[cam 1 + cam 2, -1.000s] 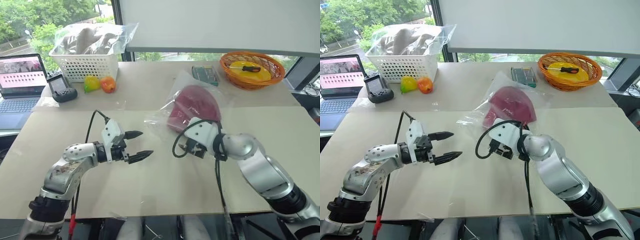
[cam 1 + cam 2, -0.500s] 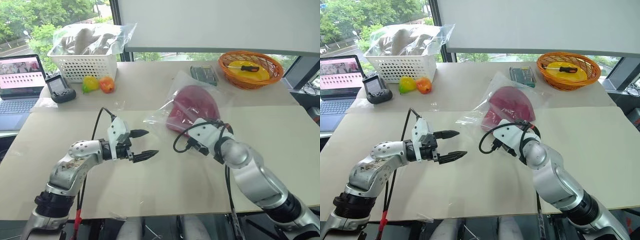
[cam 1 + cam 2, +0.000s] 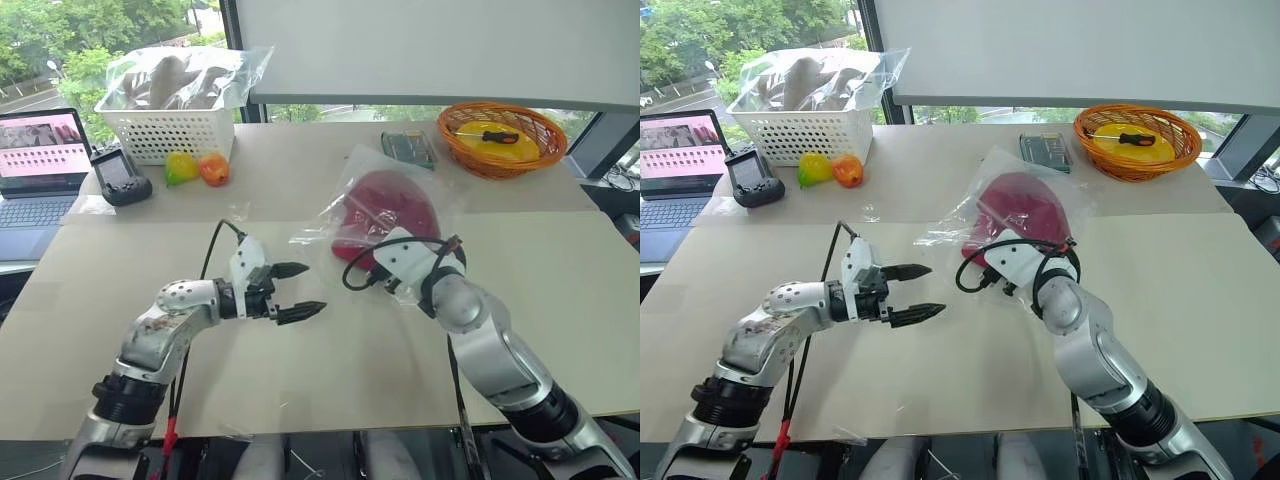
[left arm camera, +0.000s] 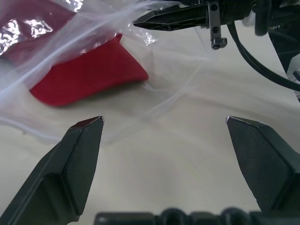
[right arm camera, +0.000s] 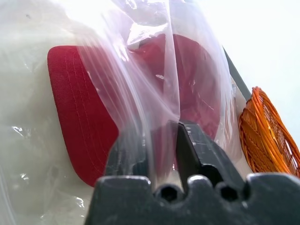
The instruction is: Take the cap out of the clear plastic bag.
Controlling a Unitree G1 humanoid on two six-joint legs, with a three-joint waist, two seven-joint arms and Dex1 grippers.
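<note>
- The cap [image 3: 385, 212] lies inside the clear plastic bag [image 3: 352, 222] on the table [image 3: 330, 350].
- The right gripper [image 5: 165, 154] is closing on a fold of the bag's film at the cap's near edge.
- The left gripper [image 3: 300, 290] hangs wide open beside the bag.

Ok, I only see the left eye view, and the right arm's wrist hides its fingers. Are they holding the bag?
Observer: Not yet. In the right wrist view the right gripper has its fingers still closing on a fold of the clear plastic bag.
Operator: Will they squeeze the cap too?
Observer: It looks like only plastic is between them. The cap lies just past the fingertips, its red brim seen through the bag.
</note>
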